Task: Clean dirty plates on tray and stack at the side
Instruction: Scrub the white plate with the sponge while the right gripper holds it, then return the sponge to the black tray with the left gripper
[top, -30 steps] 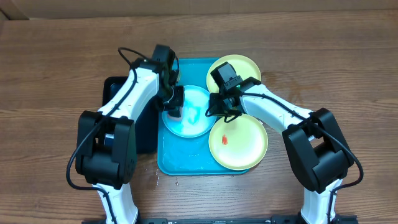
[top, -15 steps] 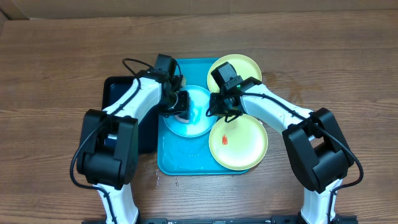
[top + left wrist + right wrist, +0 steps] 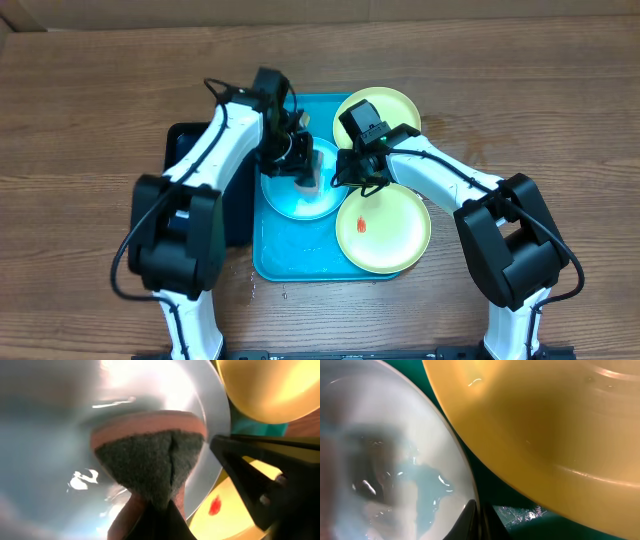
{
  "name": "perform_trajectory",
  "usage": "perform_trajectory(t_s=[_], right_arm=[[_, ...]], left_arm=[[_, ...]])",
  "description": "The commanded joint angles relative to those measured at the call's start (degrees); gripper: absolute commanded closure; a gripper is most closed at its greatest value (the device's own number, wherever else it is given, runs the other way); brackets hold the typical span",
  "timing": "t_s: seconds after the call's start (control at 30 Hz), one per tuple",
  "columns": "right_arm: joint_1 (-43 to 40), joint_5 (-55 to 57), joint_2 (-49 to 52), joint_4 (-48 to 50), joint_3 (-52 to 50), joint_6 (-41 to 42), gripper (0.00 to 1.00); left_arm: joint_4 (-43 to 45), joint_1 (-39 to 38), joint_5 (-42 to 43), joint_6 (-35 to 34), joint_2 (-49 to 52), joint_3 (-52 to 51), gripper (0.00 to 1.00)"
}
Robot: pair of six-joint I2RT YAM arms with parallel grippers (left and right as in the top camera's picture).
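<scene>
A light blue plate lies on the turquoise tray, wet in the middle. My left gripper is shut on a sponge with a dark scouring face and presses it on the blue plate. My right gripper is shut on the blue plate's right rim. A green plate with a red-orange smear lies at the tray's front right. Another green plate sits at the back right.
A black tray lies left of the turquoise tray, under my left arm. Wooden table all round. Water drops lie on the tray's front and near its front left corner.
My left gripper has moved right across the blue plate with the sponge, from its left rim toward its right side. The right arm has not moved.
</scene>
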Motion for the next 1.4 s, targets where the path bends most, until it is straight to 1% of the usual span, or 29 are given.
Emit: perform_trajectory(t_s=[0.0, 0.13, 0.27, 0.37, 0.5, 0.57, 0.67, 0.77, 0.87, 0.97, 1.1, 1.23, 1.3, 1.37], right_arm=[[0.4, -0.4, 0.6, 0.2, -1.0, 0.1, 0.96], [0.4, -0.4, 0.6, 0.2, -1.0, 0.1, 0.96], [0.4, -0.4, 0.6, 0.2, -1.0, 0.1, 0.96], [0.4, -0.4, 0.6, 0.1, -1.0, 0.1, 0.96], [0.4, -0.4, 0.6, 0.2, -1.0, 0.1, 0.96], [0.4, -0.4, 0.6, 0.2, -1.0, 0.1, 0.96], [0.4, -0.4, 0.6, 0.2, -1.0, 0.1, 0.96], [0.4, -0.5, 0.6, 0.2, -1.0, 0.1, 0.96], [0.4, -0.5, 0.6, 0.2, -1.0, 0.1, 0.96], [0.4, -0.4, 0.6, 0.0, -1.0, 0.1, 0.96], [0.4, -0.4, 0.6, 0.0, -1.0, 0.1, 0.96], [0.4, -0.4, 0.6, 0.0, -1.0, 0.1, 0.96], [0.4, -0.4, 0.6, 0.0, -1.0, 0.1, 0.96], [0.4, -0.4, 0.6, 0.0, -1.0, 0.1, 0.96]], left_arm=[[-2.8, -0.4, -10.9, 0.2, -4.7, 2.3, 0.96], [-3.8, -0.4, -14.1, -0.2, -3.9, 0.8, 0.96], [-0.5, -0.4, -16.3, -0.7, -2.3, -2.8, 0.96], [1.9, -0.4, -18.9, -2.4, -0.4, -5.4, 0.96], [5.2, -0.4, -18.3, -3.2, 1.6, -8.4, 0.96], [6.3, -0.4, -15.4, -3.1, 2.5, -9.3, 0.96], [8.0, -0.4, -7.6, -0.9, 3.7, -9.9, 0.96], [9.9, -0.4, 4.0, 2.8, 4.5, -10.0, 0.96], [11.4, -0.4, 12.6, 3.3, 4.4, -9.7, 0.96], [11.9, 0.0, 16.8, 3.3, 4.2, -8.7, 0.96], [9.2, 1.6, 16.7, 3.4, 1.9, -5.8, 0.96], [4.6, 4.6, 15.6, 5.2, -3.8, -2.6, 0.96], [1.8, 6.6, 12.1, 5.5, -7.7, -1.5, 0.96], [-1.9, 8.6, 4.8, 5.4, -11.9, -1.2, 0.96]])
